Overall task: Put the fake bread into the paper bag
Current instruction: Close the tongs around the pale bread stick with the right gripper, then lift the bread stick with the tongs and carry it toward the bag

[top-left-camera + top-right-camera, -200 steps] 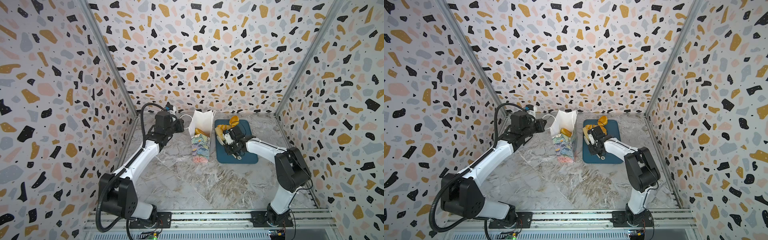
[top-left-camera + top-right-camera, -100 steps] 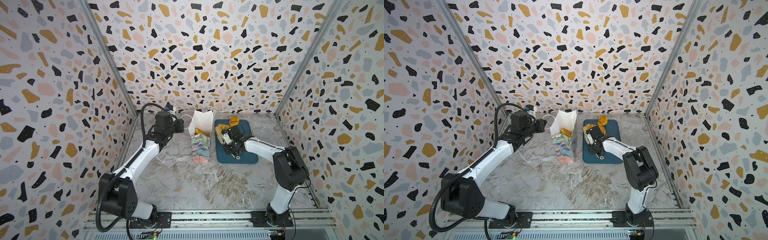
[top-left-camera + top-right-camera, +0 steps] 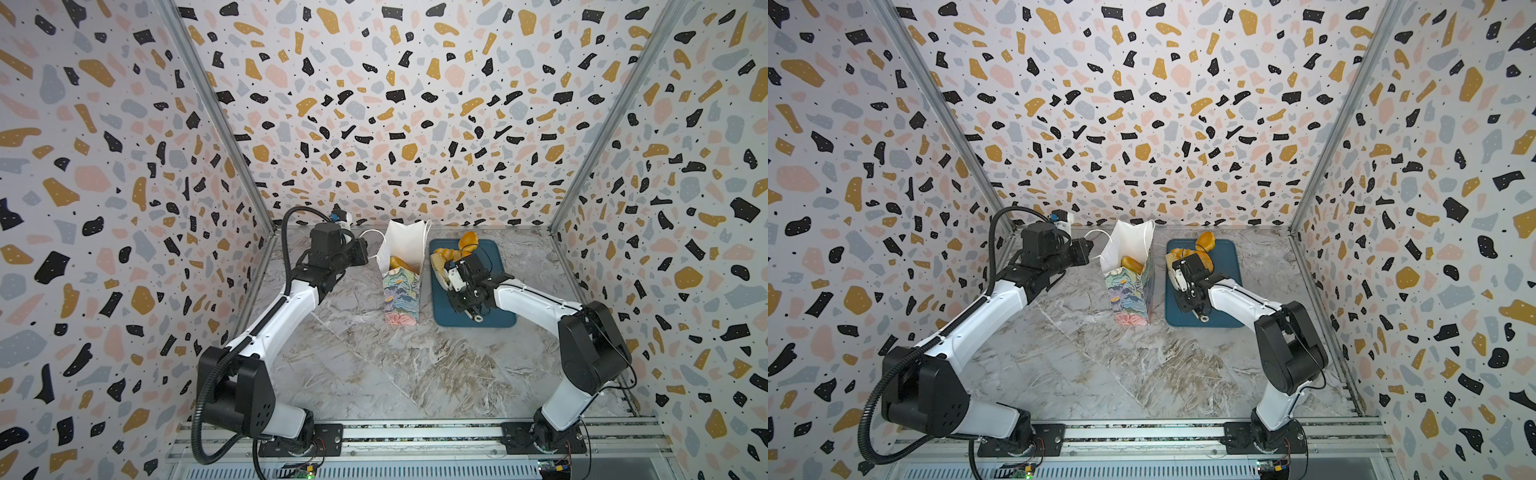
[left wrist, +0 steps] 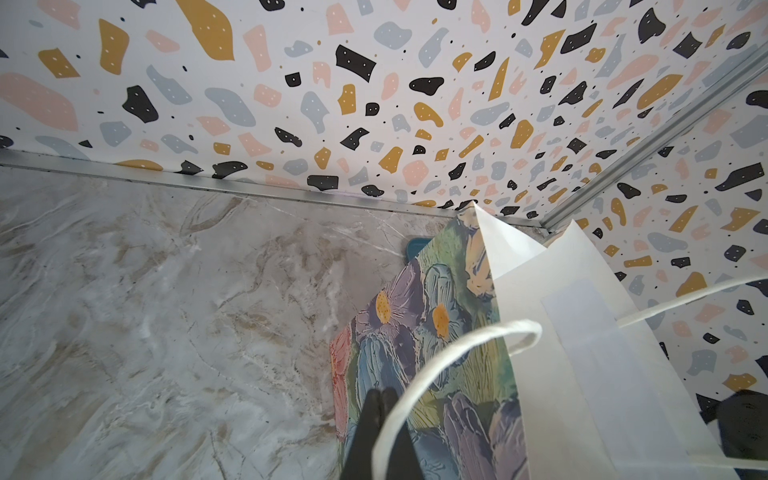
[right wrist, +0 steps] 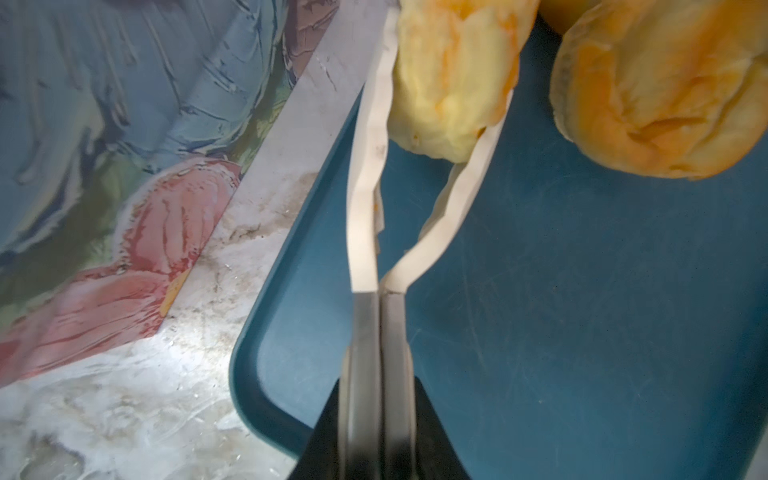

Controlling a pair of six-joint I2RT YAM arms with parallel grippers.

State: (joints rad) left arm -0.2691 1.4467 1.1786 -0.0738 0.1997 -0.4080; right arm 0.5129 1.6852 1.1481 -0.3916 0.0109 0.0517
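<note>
Right gripper point(image 5: 449, 58) is clamped on tongs, their tips around a pale loaf point(image 5: 453, 108) at the tray point(image 3: 498, 257) edge nearest the upright bag point(image 3: 401, 291); two more breads point(image 3: 468, 241) lie on the tray; one bun point(image 3: 398, 262) sits in the bag; left gripper point(image 4: 378, 409), jaws together, is at the bag's cord point(image 4: 457, 340).

The paper bag point(image 3: 401, 297) shows pastel blue, green and pink flowers with white lining; the tray point(image 3: 494, 316) is dark teal, the bun point(image 3: 468, 240) golden-brown, the loaf point(image 5: 449, 75) pale yellow, the desk point(image 3: 374, 374) grey marble.
</note>
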